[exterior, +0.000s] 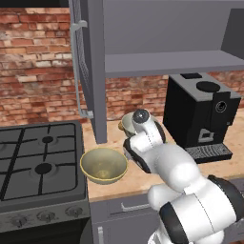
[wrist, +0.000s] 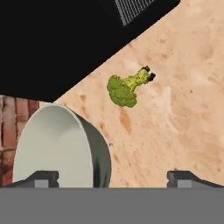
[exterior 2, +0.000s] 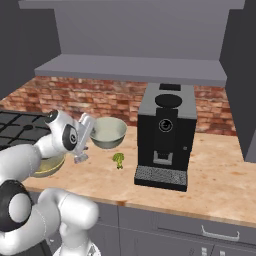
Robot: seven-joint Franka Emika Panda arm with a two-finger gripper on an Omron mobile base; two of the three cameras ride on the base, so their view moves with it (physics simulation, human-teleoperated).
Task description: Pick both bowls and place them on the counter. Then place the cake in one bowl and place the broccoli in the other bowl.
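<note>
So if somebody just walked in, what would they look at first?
Probably the big black coffee machine standing on the wooden counter under the grey cupboards. Next, the two bowls: the yellow-tan bowl beside the stove and the grey-green bowl further back by the brick wall. Then the tiny green broccoli lying on the counter between that bowl and the machine, with the robot's open gripper hanging close by.

Glossy white arm (exterior: 190, 190), dark joints
</note>
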